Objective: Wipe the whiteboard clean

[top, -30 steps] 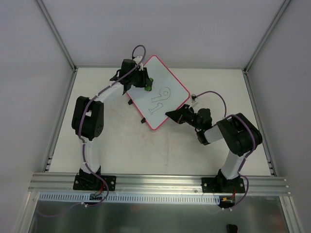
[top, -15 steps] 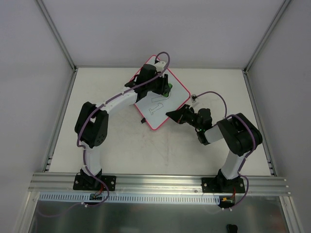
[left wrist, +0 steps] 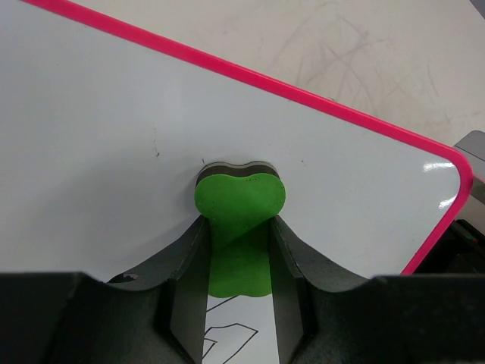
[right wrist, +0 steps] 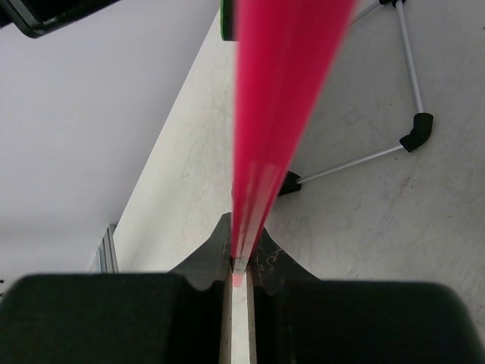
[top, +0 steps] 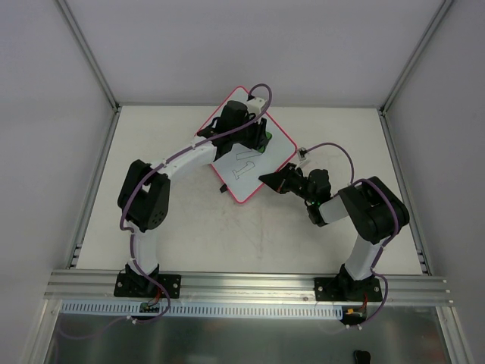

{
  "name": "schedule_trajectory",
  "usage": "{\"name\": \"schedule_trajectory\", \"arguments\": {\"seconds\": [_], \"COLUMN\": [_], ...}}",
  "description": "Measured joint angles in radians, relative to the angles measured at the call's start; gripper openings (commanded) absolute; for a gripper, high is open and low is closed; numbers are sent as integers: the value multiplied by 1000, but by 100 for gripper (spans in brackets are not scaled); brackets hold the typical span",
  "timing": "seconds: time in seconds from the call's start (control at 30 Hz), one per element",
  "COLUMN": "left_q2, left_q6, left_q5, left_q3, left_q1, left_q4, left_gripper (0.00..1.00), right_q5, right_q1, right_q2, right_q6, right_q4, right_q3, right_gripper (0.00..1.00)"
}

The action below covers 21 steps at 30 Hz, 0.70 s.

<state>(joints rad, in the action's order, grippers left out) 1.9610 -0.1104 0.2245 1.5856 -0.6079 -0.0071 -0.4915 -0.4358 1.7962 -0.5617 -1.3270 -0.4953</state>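
Because the whiteboard [top: 277, 150], propped up at a tilt and turned like a diamond near the middle of the tabletop's [top: 189, 227] far edge, looks thin, stiff and light with a glossy, slippery face, we judge its raised pink rim [right wrist: 273, 91] the surest hold. Our right gripper [top: 265, 180] is clamped on that rim along the near-right side. Our left gripper [left wrist: 239, 224] pinches a soft-looking green bone-shaped eraser [left wrist: 240, 197], its dark base against the white surface beside black outlined digits [top: 242, 165] not yet wiped.

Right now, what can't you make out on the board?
Top view: the left gripper and its arm cover part of the whiteboard; ink under them unknown.
Left wrist: the eraser and fingers cut off the writing.
Right wrist: the right gripper clamps the whiteboard edge-on, rim blurred; its face unseen.
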Motion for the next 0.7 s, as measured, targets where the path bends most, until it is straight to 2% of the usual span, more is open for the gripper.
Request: {"name": "schedule_trajectory", "arguments": {"seconds": [0.7], "left_q2": [1], "left_q6": [48], "left_q5": [18], "left_q3": [4], "left_q1": [-27], "left_q4": [-17], "left_gripper": [0], "right_q5": [-15], "right_q1": [10], "right_q2": [-54], "right_q6": [-4], "right_q4": [15], "right_q3": [50], "right_gripper": [0]}}
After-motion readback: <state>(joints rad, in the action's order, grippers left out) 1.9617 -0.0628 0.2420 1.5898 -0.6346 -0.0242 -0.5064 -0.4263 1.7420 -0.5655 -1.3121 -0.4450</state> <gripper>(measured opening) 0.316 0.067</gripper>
